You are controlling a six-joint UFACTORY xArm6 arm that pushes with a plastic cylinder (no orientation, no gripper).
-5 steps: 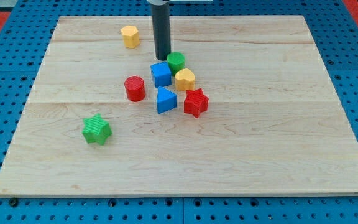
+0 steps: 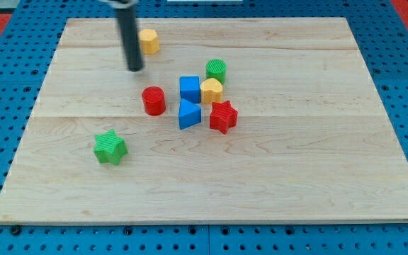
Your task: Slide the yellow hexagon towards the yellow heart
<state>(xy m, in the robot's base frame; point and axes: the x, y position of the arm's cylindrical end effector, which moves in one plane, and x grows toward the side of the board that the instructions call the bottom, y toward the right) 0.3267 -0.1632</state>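
Observation:
The yellow hexagon [image 2: 148, 41] sits near the top of the wooden board, left of centre. The yellow heart [image 2: 211, 91] lies in a cluster near the board's middle, touching the blue cube [image 2: 189, 88] on its left and close below the green cylinder [image 2: 217, 70]. My tip [image 2: 135, 69] is on the board just below and left of the yellow hexagon, apart from it, and above the red cylinder [image 2: 154, 100]. The rod rises to the view's top edge.
A blue triangular block [image 2: 188, 114] and a red star [image 2: 223, 117] lie just below the cluster. A green star [image 2: 110, 147] sits alone at lower left. The wooden board [image 2: 317, 170] rests on a blue pegboard.
My tip has moved left from beside the green cylinder to below-left of the yellow hexagon. The green cylinder and blue cube have shifted slightly right.

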